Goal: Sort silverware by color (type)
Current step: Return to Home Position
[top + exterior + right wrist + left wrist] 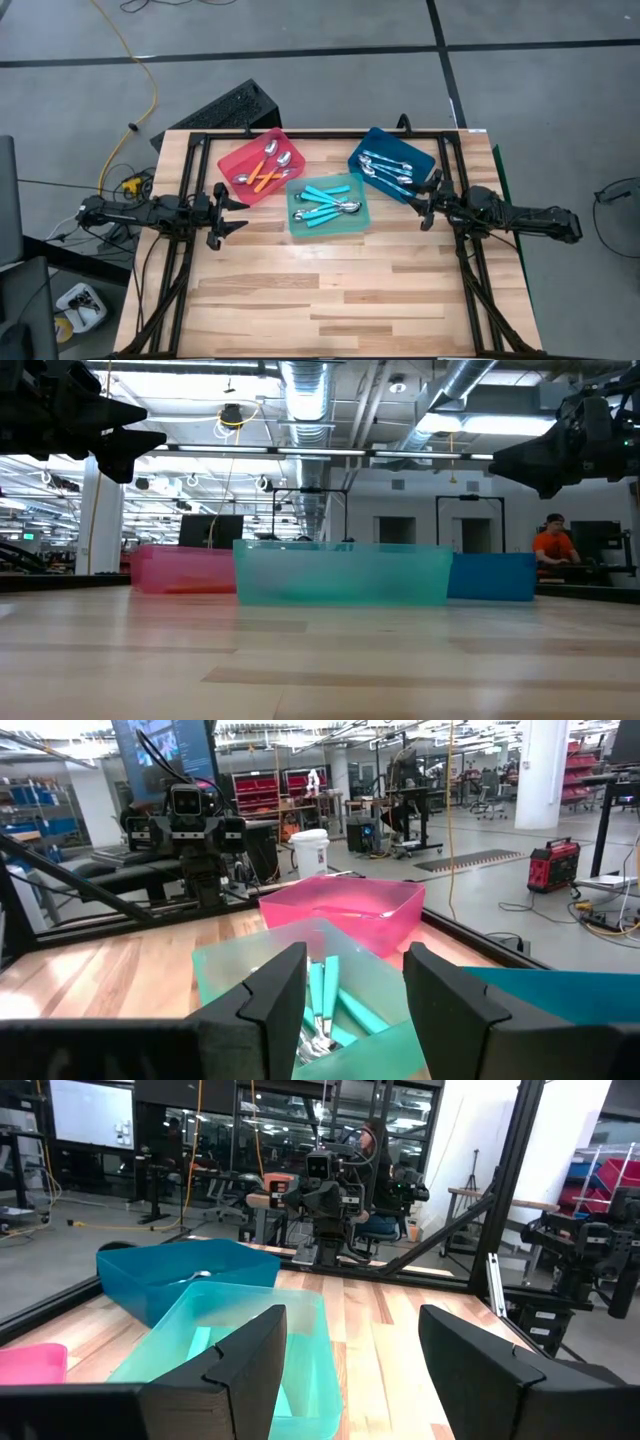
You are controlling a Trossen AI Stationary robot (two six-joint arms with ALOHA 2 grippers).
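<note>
While hanging high over the desk (330,300) with nothing held, threatens little: left claw (238,213) released and empty, fingers spread; right claw (424,203) the same. Silverware (340,207) all in trays between the two claws. Orange spoons (266,172) in the red tray (232,160), just ahead of the left claw and off to one side; teal spoons (318,195) in the teal tray (296,228), midway between the claws; pale blue spoons (385,170) in the blue tray (408,146), just ahead of the right claw. Could go wrong only by dropping low while swinging home (right claw nearest a tray corner): clips a wall, shoves the tray, jumbles or spills sorted spoons. Orange handles slanting along the red tray's length, bowls pointing both ways. Teal handles roughly along the line from claw to claw, most bowls toward the right claw. Pale blue ones slanting away from the right claw; bowl ends hard to tell.
</note>
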